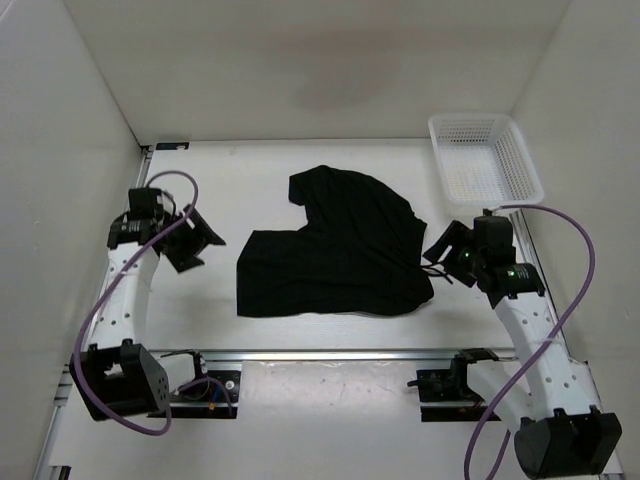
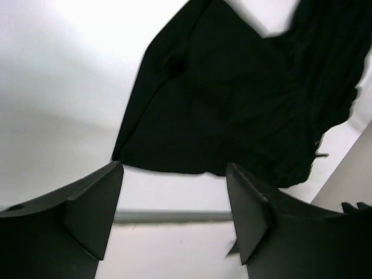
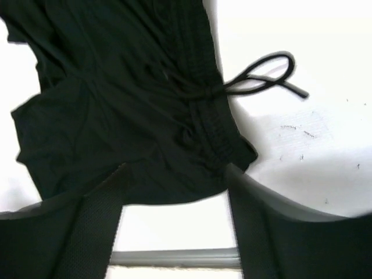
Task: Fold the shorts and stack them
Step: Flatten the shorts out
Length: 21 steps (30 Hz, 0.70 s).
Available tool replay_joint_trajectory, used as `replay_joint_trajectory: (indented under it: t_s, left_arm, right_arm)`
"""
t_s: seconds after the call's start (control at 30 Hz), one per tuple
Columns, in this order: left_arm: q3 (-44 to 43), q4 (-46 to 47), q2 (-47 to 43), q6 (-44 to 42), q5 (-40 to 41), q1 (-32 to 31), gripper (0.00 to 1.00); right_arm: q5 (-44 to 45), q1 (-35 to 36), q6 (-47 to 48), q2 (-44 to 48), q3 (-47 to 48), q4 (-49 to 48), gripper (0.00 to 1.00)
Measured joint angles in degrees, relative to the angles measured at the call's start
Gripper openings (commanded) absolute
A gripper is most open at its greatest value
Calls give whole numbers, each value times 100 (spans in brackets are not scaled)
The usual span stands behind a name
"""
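Note:
Black shorts point(image 1: 340, 248) lie spread and rumpled in the middle of the white table, waistband toward the right, one leg pointing to the back. They also show in the left wrist view point(image 2: 244, 99) and the right wrist view point(image 3: 122, 99), where a black drawstring point(image 3: 261, 78) loops out from the waistband. My left gripper point(image 1: 200, 240) is open and empty, left of the shorts, apart from them. My right gripper point(image 1: 436, 258) is open and empty, close to the waistband's right edge.
A white mesh basket point(image 1: 484, 158) stands at the back right. White walls enclose the table on the left, back and right. A metal rail point(image 1: 330, 354) runs across the table, between the arm bases and the shorts.

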<state>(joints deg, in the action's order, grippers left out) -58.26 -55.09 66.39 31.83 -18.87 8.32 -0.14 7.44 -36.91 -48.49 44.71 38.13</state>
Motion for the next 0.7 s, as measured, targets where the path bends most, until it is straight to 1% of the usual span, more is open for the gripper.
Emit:
replay_joint_trajectory:
  t_s: [0.03, 0.07, 0.1, 0.13, 0.23, 0.3, 0.33, 0.37, 0.43, 0.47, 0.5, 0.57, 0.6, 0.63, 0.7]
  left_arm:
    - [-317, 35, 153, -46, 44, -63, 69]
    - [-610, 98, 334, -81, 72, -149, 58]
    - [-885, 162, 533, -101, 101, -258, 51]
    - [-1174, 181, 778, -162, 138, -387, 46]
    - [-1976, 275, 1692, -267, 232, -811, 42]
    - [-2527, 284, 2369, -315, 326, -1126, 43]
    - [-2837, 291, 2741, -337, 361, -1318, 49]
    - [-3130, 254, 3058, -354, 407, -1462, 53]
    - [-3908, 214, 3849, -363, 481, -1794, 58]
    - [-4339, 170, 4242, -356, 516, -1930, 62]
    - [-4791, 111, 4656, -369, 549, -2037, 63]
    - [-5751, 2, 5458, -352, 599, -2227, 67]
    - [-6238, -24, 5851, -352, 616, -2312, 73]
    - [-6660, -70, 6218, -372, 627, -2385, 76]
    - [-7619, -295, 6951, -337, 647, -2505, 80]
  right_arm:
    - [55, 4, 0, -90, 98, 0, 51]
    - [136, 9, 15, -249, 214, 0, 43]
    - [184, 9, 46, -422, 339, -9, 33]
    - [238, 9, 81, -619, 463, -11, 18]
    - [319, 9, 238, -1338, 879, -13, 2]
    - [315, 15, 315, -1945, 1250, -26, 2]
    - [317, 26, 356, -2234, 1416, -61, 5]
    - [317, 39, 400, -2516, 1576, -87, 9]
    - [321, 57, 463, -2975, 1867, -94, 21]
    - [321, 63, 481, -3171, 1993, -109, 30]
    - [326, 68, 509, -3357, 2114, -129, 37]
    - [352, 96, 553, -3687, 2326, -142, 47]
    - [363, 101, 577, -3866, 2459, -153, 51]
    - [385, 114, 597, -4061, 2594, -175, 55]
    - [459, 160, 623, -4476, 2903, -184, 65]
